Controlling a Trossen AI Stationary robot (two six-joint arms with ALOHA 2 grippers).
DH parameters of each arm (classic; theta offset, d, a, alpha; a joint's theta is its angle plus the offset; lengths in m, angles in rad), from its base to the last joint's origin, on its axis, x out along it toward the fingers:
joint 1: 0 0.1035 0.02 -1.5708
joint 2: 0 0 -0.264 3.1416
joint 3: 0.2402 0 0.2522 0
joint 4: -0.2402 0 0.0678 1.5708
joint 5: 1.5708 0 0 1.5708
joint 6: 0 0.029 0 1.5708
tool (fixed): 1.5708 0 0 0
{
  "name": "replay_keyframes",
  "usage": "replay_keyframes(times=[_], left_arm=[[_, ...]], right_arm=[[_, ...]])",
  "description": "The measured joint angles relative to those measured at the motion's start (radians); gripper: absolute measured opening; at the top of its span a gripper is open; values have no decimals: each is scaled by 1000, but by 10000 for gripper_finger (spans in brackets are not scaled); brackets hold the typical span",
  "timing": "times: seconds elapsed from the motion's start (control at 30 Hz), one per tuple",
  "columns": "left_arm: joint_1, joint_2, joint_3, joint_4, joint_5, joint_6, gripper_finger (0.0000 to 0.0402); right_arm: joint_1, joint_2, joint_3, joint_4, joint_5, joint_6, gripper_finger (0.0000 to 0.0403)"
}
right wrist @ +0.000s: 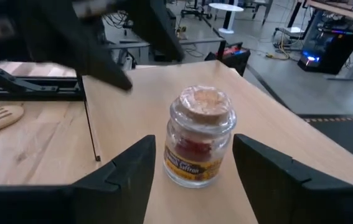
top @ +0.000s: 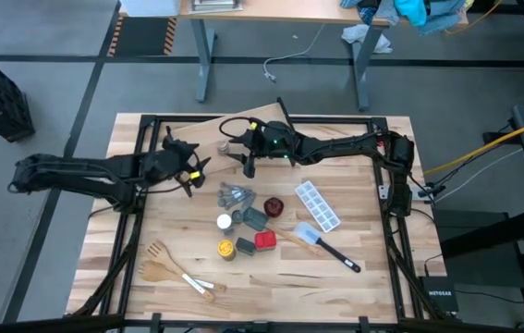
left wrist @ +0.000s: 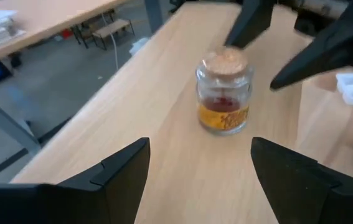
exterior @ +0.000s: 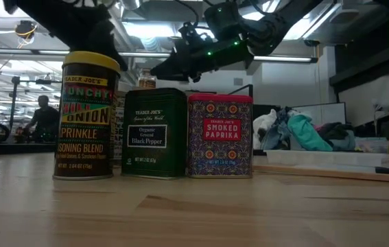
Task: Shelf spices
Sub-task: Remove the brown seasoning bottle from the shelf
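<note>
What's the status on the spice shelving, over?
Left gripper open, short of saffron jar. Right gripper open, flanking it. Jar upright on shelf. No obstruction.

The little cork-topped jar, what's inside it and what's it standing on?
The jar holds red strands, partly covered by its yellow label. It stands upright on the light-wood shelf, with both open grippers apart from it.

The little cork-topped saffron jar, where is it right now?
The saffron jar stands upright on the shelf at the table's far edge, between the open left gripper and open right gripper, untouched.
</note>
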Motion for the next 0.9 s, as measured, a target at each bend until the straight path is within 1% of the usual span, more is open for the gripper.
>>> replay_keyframes(times=[0.07,0.17,0.3,0.4,0.57,0.67,0.77,0.9], left_arm=[[26,24,0,31,29,11,272],[60,71,0,120,65,60,272],[103,127,0,234,80,110,272],[133,155,0,224,100,110,272],[173,195,0,249,244,123,272],[188,220,0,295,255,131,272],[199,239,0,326,258,148,272],[212,264,0,372,321,169,272]], right_arm=[[0,0,0,22,0,0,221],[0,0,0,43,9,0,221],[0,0,0,43,47,1,221],[0,0,0,39,70,1,221],[0,0,0,38,70,1,221],[0,0,0,27,69,2,221],[0,0,0,12,46,3,221],[0,0,0,-19,24,3,221]])
